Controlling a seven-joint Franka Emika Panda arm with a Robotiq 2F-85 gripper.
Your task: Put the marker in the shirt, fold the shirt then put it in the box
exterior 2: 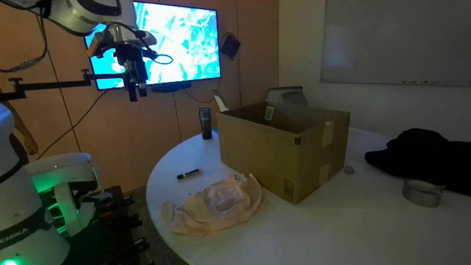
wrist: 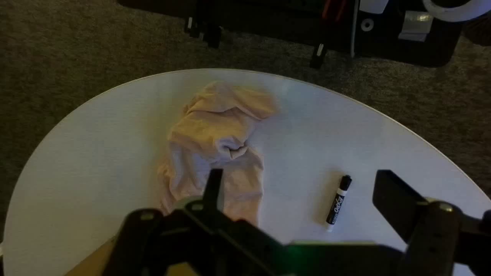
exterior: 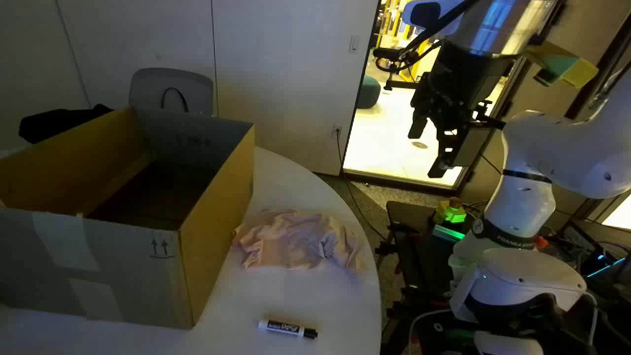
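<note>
The marker (exterior: 288,329), black and white, lies on the white table; it also shows in an exterior view (exterior 2: 189,174) and in the wrist view (wrist: 336,205). The pale pink shirt (exterior: 296,241) lies crumpled beside the box; it also shows in an exterior view (exterior 2: 217,208) and in the wrist view (wrist: 215,130). The open cardboard box (exterior: 219,222) stands on the table in both exterior views (exterior 2: 257,154); its corner shows in the wrist view (wrist: 94,258). My gripper (wrist: 300,174) is open and empty, high above the table in both exterior views (exterior: 427,151) (exterior 2: 137,96).
The round table's edge (wrist: 333,92) curves between the shirt and the robot base. A dark tumbler (exterior 2: 205,123) stands behind the box. A tape roll (exterior 2: 422,194) and a black cloth (exterior 2: 423,158) lie on its far side. A chair (exterior: 172,91) stands behind the table.
</note>
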